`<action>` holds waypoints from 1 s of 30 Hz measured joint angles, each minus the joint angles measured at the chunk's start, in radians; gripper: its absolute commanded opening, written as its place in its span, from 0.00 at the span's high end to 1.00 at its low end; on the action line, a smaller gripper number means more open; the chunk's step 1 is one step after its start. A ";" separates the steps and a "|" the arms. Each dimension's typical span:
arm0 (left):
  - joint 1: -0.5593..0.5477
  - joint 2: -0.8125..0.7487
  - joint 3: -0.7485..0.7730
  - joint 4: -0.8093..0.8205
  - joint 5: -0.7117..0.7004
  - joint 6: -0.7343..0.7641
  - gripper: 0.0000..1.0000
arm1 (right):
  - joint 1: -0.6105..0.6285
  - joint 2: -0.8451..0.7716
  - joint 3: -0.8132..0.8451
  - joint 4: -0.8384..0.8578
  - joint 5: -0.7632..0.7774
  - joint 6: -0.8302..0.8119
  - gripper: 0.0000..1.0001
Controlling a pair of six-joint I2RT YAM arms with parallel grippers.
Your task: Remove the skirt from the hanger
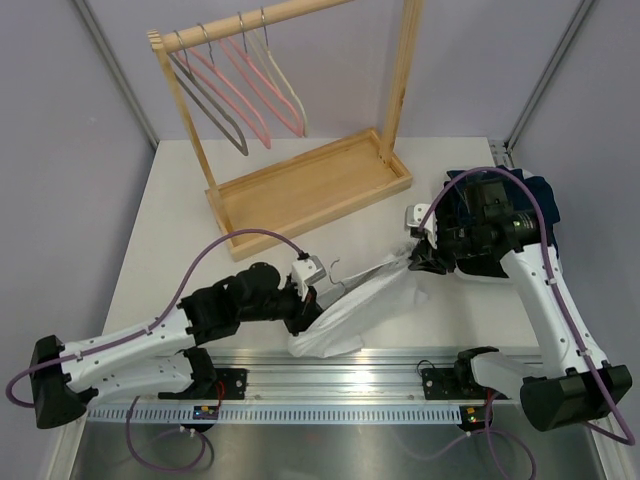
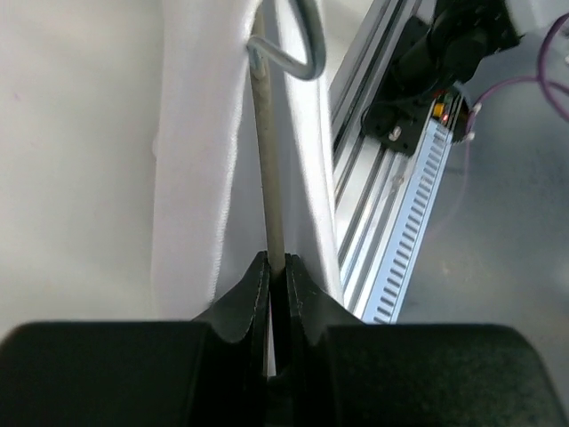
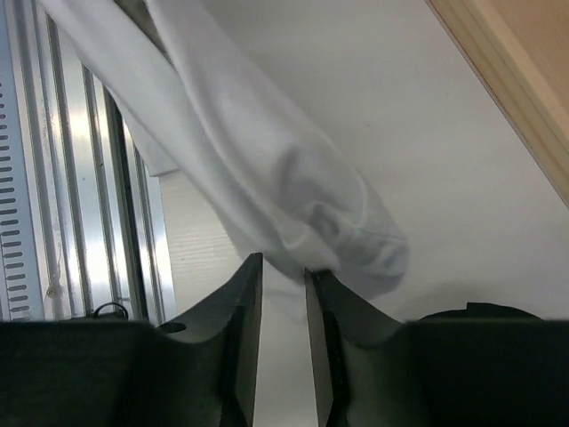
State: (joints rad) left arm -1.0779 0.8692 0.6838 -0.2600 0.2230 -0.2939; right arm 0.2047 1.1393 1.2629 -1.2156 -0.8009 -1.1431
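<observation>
Left gripper [image 1: 318,300], top view: reaches into the white skirt [image 1: 362,308], which hangs stretched above the table [image 1: 180,200] between the arms. Only the hook of its hanger [image 1: 336,268] pokes out. Right gripper [image 1: 415,262] sits at the skirt's far end.

Left wrist view: jaws clenched on the hanger's thin bar, cloth draped on either side.

Right wrist view: jaws parted a little, skirt end just beyond the tips, nothing visibly pinched.

Judgement: skirt still on the hanger; drawing it clear remains.
</observation>
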 measured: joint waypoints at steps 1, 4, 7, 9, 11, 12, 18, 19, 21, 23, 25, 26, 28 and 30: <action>0.000 0.012 0.000 -0.018 0.001 -0.005 1.00 | -0.009 0.001 -0.005 0.000 -0.008 0.000 0.63; -0.002 0.061 0.000 -0.092 0.013 -0.023 1.00 | -0.034 -0.005 -0.012 0.001 -0.032 -0.001 0.61; -0.008 0.110 0.005 -0.132 0.016 -0.047 1.00 | -0.040 -0.019 -0.009 -0.013 -0.063 -0.001 0.60; -0.008 0.137 0.019 -0.152 0.011 -0.064 1.00 | -0.040 -0.030 0.013 -0.042 -0.090 0.008 0.59; -0.008 0.163 0.042 -0.160 0.002 -0.080 1.00 | -0.038 -0.046 0.033 -0.041 -0.110 0.044 0.57; -0.008 0.174 0.054 -0.162 -0.003 -0.086 1.00 | -0.033 -0.060 0.037 -0.021 -0.109 0.086 0.51; -0.029 0.219 0.124 -0.169 -0.051 -0.101 1.00 | 0.191 -0.130 -0.028 0.237 0.085 0.480 0.41; -0.037 0.224 0.135 -0.172 -0.064 -0.100 1.00 | 0.231 -0.127 -0.042 0.277 0.128 0.545 0.41; -0.053 0.233 0.161 -0.187 -0.090 -0.099 1.00 | 0.278 -0.093 -0.055 0.345 0.207 0.674 0.40; -0.069 0.237 0.177 -0.200 -0.109 -0.098 1.00 | 0.287 -0.047 -0.055 0.411 0.304 0.768 0.37; -0.081 0.238 0.188 -0.212 -0.132 -0.095 1.00 | 0.288 -0.004 -0.055 0.465 0.428 0.843 0.35; -0.084 0.238 0.190 -0.218 -0.141 -0.093 1.00 | 0.288 0.013 -0.055 0.482 0.483 0.872 0.34; -0.090 0.238 0.192 -0.227 -0.160 -0.087 1.00 | 0.288 0.041 -0.050 0.496 0.562 0.916 0.31; -0.093 0.238 0.193 -0.243 -0.174 -0.076 1.00 | 0.288 0.062 -0.043 0.495 0.599 0.948 0.28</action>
State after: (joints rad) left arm -1.1713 1.1076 0.8772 -0.5034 0.0486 -0.3698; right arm 0.4931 1.2015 1.2201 -0.7208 -0.2016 -0.1951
